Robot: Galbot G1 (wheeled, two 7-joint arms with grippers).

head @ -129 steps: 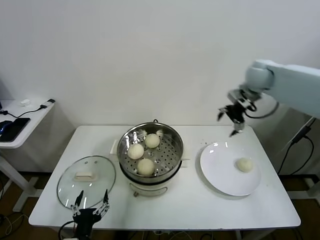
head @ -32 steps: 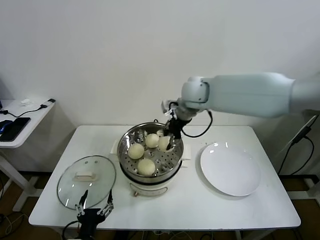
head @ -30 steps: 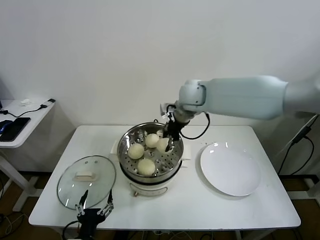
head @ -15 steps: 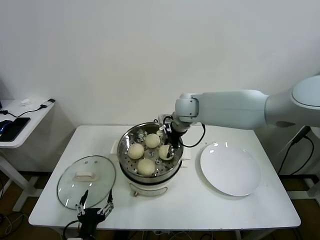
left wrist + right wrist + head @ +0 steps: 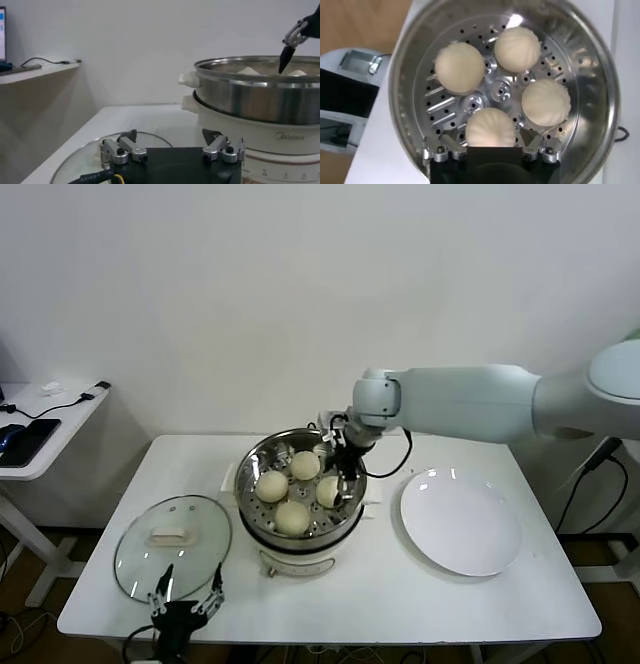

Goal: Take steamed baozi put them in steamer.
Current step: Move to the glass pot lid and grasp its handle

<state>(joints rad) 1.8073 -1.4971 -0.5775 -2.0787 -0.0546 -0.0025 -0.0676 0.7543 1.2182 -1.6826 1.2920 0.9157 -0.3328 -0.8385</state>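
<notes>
- Right gripper (image 5: 343,476) reaches into the steamer (image 5: 301,490) from its back right rim; in the right wrist view its fingers (image 5: 440,150) stand spread apart on either side of the nearest baozi (image 5: 490,128), and whether the pads touch the dough cannot be told.
- Left of the steamer, at the table's (image 5: 330,584) front edge, the left gripper (image 5: 184,605) hangs low with its fingers open and nothing between them, just in front of the glass lid (image 5: 172,544).
- That glass lid lies flat on the table beside the steamer's left side, its white handle facing up.
- Inside the steamer, all four steamed baozi (image 5: 292,517) sit on the perforated basket floor: one toward the left wall, one toward the back, one toward the front, and one toward the right wall under the right gripper.
- From the left wrist view the steamer (image 5: 260,92) shows as a steel bowl on a white base, with bun tops just visible above the rim and the right gripper's fingertip (image 5: 283,57) dipping in from above.
- Right of the steamer, a white plate (image 5: 461,521) rests on the table, near the steamer but not touching it.
</notes>
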